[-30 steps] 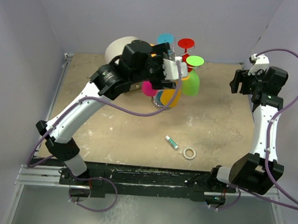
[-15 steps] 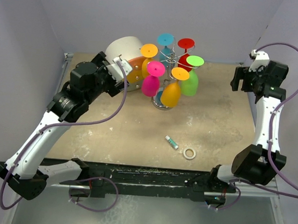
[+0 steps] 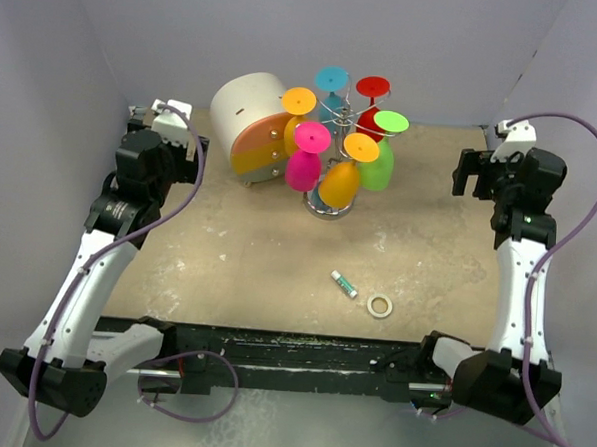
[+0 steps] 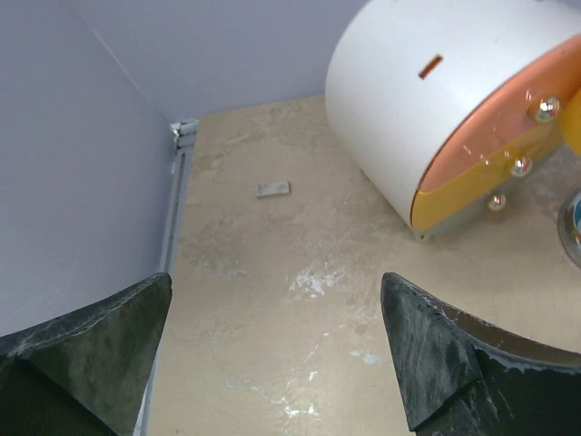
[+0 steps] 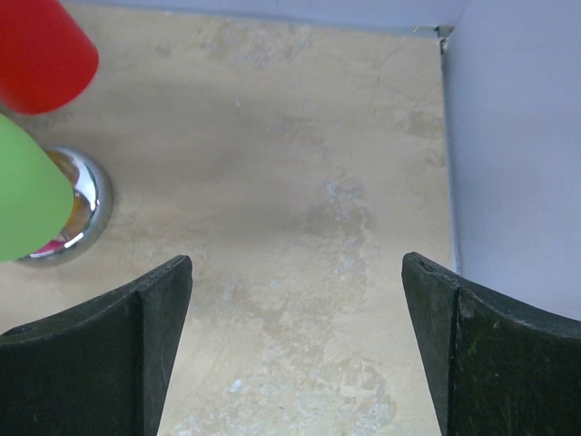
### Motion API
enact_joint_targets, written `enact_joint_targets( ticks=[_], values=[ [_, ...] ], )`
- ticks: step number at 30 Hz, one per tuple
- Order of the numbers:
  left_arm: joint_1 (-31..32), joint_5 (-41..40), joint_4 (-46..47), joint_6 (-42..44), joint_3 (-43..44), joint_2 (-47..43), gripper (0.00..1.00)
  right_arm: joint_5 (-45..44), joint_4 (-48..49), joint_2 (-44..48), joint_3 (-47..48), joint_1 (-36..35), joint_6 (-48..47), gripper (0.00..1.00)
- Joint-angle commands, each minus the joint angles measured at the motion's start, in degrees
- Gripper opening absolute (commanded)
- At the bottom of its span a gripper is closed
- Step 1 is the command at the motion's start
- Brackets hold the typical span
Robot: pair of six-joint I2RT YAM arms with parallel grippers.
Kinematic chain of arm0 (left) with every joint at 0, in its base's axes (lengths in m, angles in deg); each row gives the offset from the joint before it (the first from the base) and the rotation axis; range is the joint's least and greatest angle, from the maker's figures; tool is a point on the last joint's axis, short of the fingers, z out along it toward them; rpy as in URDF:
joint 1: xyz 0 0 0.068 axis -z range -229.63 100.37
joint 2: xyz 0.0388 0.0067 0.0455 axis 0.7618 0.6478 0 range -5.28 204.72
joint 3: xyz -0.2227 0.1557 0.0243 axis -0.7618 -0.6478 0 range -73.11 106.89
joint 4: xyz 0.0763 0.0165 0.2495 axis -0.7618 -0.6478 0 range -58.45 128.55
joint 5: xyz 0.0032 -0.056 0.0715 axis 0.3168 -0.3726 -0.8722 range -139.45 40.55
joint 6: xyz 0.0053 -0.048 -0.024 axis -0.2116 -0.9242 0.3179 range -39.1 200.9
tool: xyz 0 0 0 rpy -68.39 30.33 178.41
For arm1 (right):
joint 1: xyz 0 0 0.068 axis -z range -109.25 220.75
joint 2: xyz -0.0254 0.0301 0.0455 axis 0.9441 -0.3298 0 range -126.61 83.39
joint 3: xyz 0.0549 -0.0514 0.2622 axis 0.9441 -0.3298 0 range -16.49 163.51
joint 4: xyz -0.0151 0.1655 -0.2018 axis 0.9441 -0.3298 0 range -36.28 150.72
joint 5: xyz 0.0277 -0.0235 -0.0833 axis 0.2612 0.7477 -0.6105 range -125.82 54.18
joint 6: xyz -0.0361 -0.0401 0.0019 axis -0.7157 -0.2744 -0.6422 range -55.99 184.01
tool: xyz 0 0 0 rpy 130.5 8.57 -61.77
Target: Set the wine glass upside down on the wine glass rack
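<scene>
Hanging bowl-down from the curled arms of the wine glass rack point(image 3: 328, 209), at 12 o'clock on the table point(image 3: 428, 240), are six glasses with their feet uppermost: the pink wine glass point(image 3: 303, 169), near orange wine glass point(image 3: 341, 184), green wine glass point(image 3: 382, 166), red wine glass point(image 3: 374, 87), blue wine glass point(image 3: 333, 79) and far orange wine glass point(image 3: 299, 101). No glass lies loose on the table, so the placement appears done; which glass was the task's own cannot be told. The left gripper point(image 4: 277, 283), at 10 o'clock and well apart from the rack, has its fingers spread wide with nothing between them. The right gripper point(image 5: 296, 263), at 2 o'clock, is likewise wide apart and empty, and looks over bare table, with the rack's chrome base only at the left edge of its view. The white-and-orange drawer box point(image 3: 246, 111) stands just beside the rack at its 9 o'clock. A small tube point(image 3: 344, 283) and a tape roll point(image 3: 379, 306) lie near 5 o'clock. Each glass is probably light, rigid and smooth, hence slippery, with a thin stem as its weakest part. A grasp across the bowl near the stem should serve best, leaving the foot free for the wire slot.
</scene>
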Motion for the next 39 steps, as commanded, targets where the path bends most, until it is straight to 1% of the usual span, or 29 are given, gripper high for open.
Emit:
enact_joint_targets(
  ticks=[1, 3, 6, 8, 10, 14, 21, 30, 34, 39],
  values=[
    [-0.8, -4.4, 7.0, -2.8, -1.8, -6.2, 0.99, -1.5, 2.5, 3.6, -1.1, 0.3, 3.2, 1.0],
    [-0.9, -4.8, 7.8, -4.0, -4.3, -8.6, 0.99, 0.1, 0.1, 4.6, -0.6, 0.3, 0.7, 1.0],
    [-1.7, 0.1, 8.9, -2.6, -8.1, -12.5, 0.99, 1.8, -4.7, 5.6, 0.4, 0.2, -2.7, 1.0],
    [-1.9, 3.1, 8.8, -1.7, -9.5, -14.9, 0.99, 1.8, -5.1, 7.2, -0.3, 0.2, -1.4, 1.0],
    [-2.0, 5.6, 7.2, -1.0, -9.4, -16.4, 0.99, 1.6, -5.5, 9.1, -0.4, 0.3, -0.9, 1.0],
    [-3.1, 8.1, 4.9, -0.5, -8.5, -17.6, 0.99, 0.4, -5.2, 12.8, -0.5, 0.2, -3.6, 1.0],
    [-5.6, 13.5, 3.7, -1.4, -8.5, -19.0, 0.99, 2.0, -4.8, 15.6, -1.1, 0.2, -3.8, 1.0],
    [-8.5, 14.8, 1.0, -0.6, -5.7, -19.0, 0.99, 1.6, -2.6, 21.5, -4.2, 0.3, -4.6, 1.0],
    [-9.6, 14.3, 1.0, -0.8, -5.9, -19.1, 0.99, 1.5, -3.1, 21.3, -3.8, 0.3, -5.1, 1.0],
    [-10.1, 14.5, 2.0, -0.1, -8.9, -20.0, 0.99, 1.9, -5.6, 20.9, -2.1, 0.3, -6.0, 1.0]
  ],
)
